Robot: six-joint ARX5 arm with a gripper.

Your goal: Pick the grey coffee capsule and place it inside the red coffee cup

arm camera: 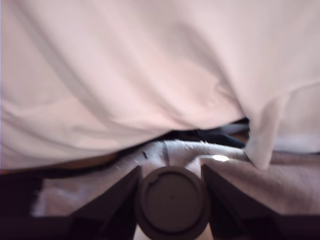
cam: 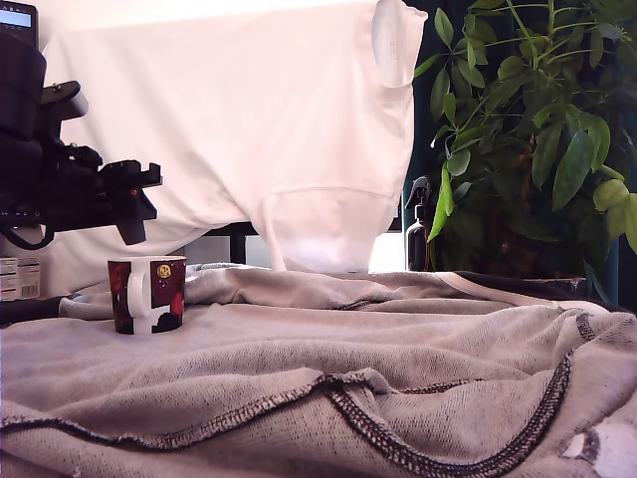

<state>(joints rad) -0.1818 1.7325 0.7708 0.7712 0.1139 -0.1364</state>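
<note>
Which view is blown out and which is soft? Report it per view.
Exterior view: the white sheet is overexposed, the gripper a dark silhouette, the red coffee cup sharp. Wrist view: soft throughout, the grey coffee capsule between the fingers blurred, one small glare spot behind.

The red coffee cup [cam: 147, 294] looks like glazed ceramic, glossy, with a smooth white handle. Under it lies a grey knitted blanket [cam: 328, 388], coarse and matt, its edges stitched in dark thread. Behind hangs a smooth white cloth [cam: 249, 119]. The grey coffee capsule [arm camera: 172, 202] is matt dark plastic, as is the gripper [arm camera: 172, 207].
</note>
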